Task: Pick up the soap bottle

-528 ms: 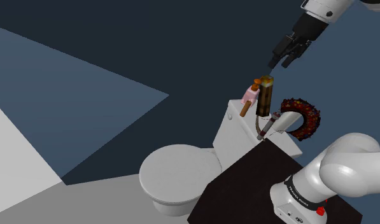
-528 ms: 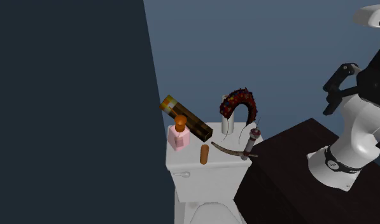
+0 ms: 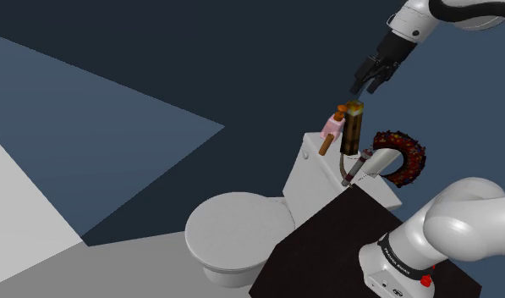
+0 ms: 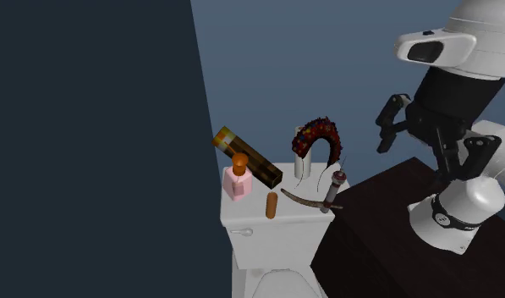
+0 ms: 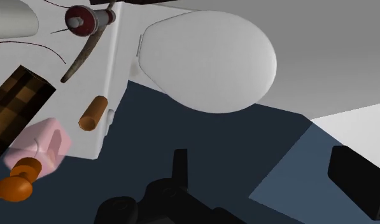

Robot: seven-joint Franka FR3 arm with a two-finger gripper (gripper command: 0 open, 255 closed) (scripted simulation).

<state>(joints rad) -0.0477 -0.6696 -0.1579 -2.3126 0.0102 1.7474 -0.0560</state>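
Gripper (image 3: 365, 88), open wide and empty, has swung toward the pink soap bottle (image 3: 333, 125) on the toilet tank (image 3: 314, 173); grasp pending.

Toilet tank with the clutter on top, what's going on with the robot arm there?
A white robot arm holds its black tool open in the air, above and clear of the toilet tank, gripping nothing. The pink soap bottle with the orange pump stands on the tank lid next to a brown block, not yet touched.
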